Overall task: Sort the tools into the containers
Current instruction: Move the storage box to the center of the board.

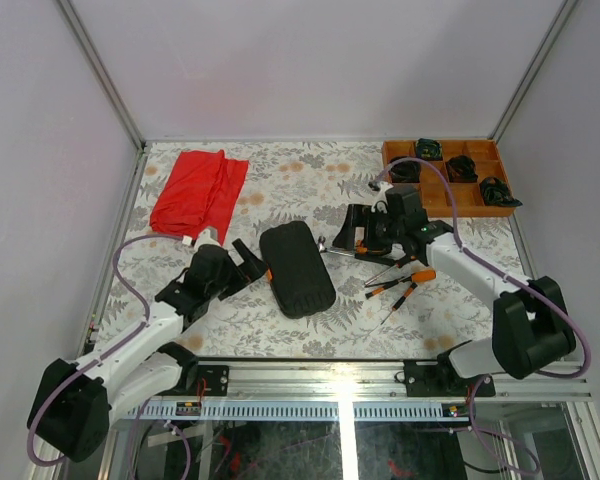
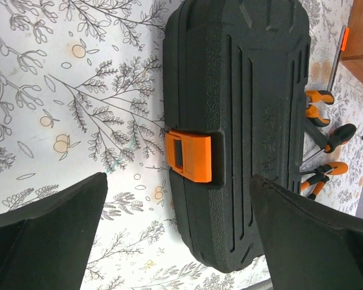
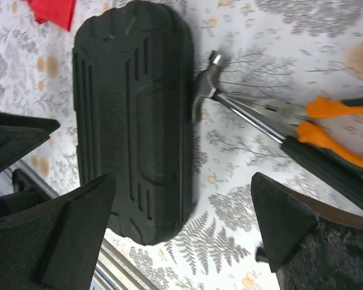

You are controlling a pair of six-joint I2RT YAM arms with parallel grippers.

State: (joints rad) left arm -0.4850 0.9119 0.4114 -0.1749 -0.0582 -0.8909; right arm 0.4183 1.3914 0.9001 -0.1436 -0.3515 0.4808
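Between the fingers of the left gripper (image 2: 178,176), which stand wide apart and hold nothing, the wrist view frames the orange latch (image 2: 190,157) on the near long edge of the black tool case (image 1: 296,268). The case lies shut on the patterned table (image 1: 280,180), at the middle, just beside this gripper. On its far side the right gripper (image 3: 183,178) hangs with its jaws equally spread and empty, over the hammer (image 3: 204,90), whose silver head lies right against the case's edge, and near the pliers (image 3: 327,121). The screwdrivers (image 1: 400,285) lie a little further out. A wooden tray (image 1: 390,150) of black coils sits at the back right, a red cloth (image 1: 198,192) at the back left.

The step in hand looks to be opening the case, since no tool can go in while it is shut. To do it well, the left arm should hook one fingertip under the latch's free edge and pull outward rather than push, as the light case will likely slide. The right gripper could brace the opposite edge. The lid probably swings toward the hammer, so clearing that tool first would help.
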